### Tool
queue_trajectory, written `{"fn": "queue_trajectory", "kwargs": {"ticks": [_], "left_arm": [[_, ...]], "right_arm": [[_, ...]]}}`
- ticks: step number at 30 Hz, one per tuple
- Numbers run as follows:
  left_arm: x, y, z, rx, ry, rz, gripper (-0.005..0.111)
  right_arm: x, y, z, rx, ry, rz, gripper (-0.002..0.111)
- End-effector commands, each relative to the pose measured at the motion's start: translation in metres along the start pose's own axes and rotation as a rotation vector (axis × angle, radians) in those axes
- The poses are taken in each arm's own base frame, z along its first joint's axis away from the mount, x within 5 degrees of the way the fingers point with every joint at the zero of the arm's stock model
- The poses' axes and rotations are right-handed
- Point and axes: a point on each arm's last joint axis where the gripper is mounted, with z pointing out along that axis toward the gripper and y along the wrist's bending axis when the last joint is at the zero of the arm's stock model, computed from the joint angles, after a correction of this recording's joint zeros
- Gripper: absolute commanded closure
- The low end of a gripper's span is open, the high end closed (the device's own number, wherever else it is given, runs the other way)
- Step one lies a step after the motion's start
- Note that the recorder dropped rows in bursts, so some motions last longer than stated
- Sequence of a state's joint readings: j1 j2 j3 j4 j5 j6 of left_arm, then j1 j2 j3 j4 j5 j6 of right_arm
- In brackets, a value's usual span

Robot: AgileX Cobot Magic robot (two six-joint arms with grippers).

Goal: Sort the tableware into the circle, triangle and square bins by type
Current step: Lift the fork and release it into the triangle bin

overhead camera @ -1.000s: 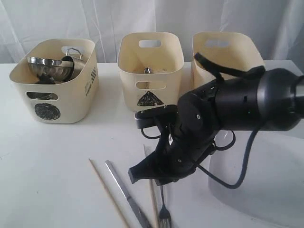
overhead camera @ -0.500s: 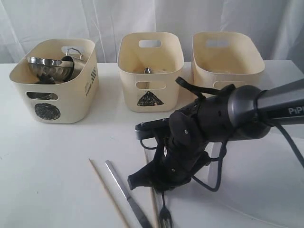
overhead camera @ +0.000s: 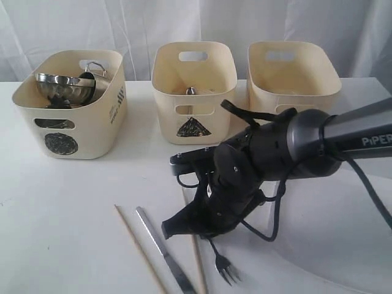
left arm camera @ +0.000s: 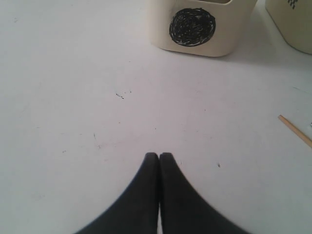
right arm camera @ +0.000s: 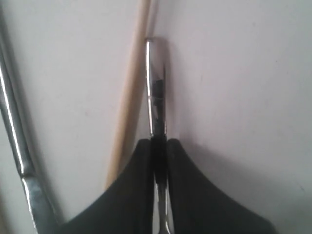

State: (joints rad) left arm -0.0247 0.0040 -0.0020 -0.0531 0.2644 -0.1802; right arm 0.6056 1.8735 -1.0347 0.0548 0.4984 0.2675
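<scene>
My right gripper (right arm camera: 158, 142) is shut on the steel fork (right arm camera: 156, 97), whose handle sticks out past the fingertips beside a wooden chopstick (right arm camera: 129, 97). In the exterior view the fork's tines (overhead camera: 225, 269) show below the right arm (overhead camera: 257, 159), with the knife (overhead camera: 162, 248) and two chopsticks (overhead camera: 139, 250) to their left. The circle bin (overhead camera: 73, 122) holds a steel bowl (overhead camera: 61, 89) and a mug (overhead camera: 92, 68). A spoon (overhead camera: 190, 91) lies in the triangle bin (overhead camera: 193, 104). The third bin (overhead camera: 294, 79) stands to the right. My left gripper (left arm camera: 159, 156) is shut and empty over bare table.
A large white plate (overhead camera: 343, 239) lies on the white table at the front right, partly under the right arm. A white curtain hangs behind the bins. The left wrist view shows the circle bin (left arm camera: 200, 27) ahead and a chopstick tip (left arm camera: 295, 130) at its edge.
The right arm has come down over the cutlery and its jaws have closed on the fork. The fork's tine end has swung to the right. The left gripper has not moved.
</scene>
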Motion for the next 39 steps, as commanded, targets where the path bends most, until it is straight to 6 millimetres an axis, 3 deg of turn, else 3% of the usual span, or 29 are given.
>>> {"fn": "queue_trajectory", "kwargs": {"ticks": [1, 10, 17, 23, 28, 39], "left_arm": [[0.001, 0.0, 0.0, -0.003, 0.002, -0.001, 0.107], [0.001, 0.0, 0.0, -0.003, 0.002, -0.001, 0.107], [0.001, 0.0, 0.0, -0.003, 0.002, -0.001, 0.107], [0.001, 0.0, 0.0, -0.003, 0.002, -0.001, 0.107], [0.001, 0.0, 0.0, -0.003, 0.002, -0.001, 0.107], [0.001, 0.0, 0.0, -0.003, 0.002, -0.001, 0.107]], "right_arm": [[-0.02, 0.007, -0.043, -0.033, -0.126, -0.021, 0.108], [-0.051, 0.016, -0.124, -0.08, -0.469, -0.099, 0.108], [-0.078, 0.013, -0.152, -0.161, -0.824, -0.091, 0.108], [-0.101, -0.018, -0.154, -0.149, -1.021, -0.029, 0.108], [-0.115, -0.048, -0.138, -0.118, -1.102, 0.042, 0.108], [-0.137, -0.081, -0.105, -0.069, -1.412, 0.105, 0.108]]}}
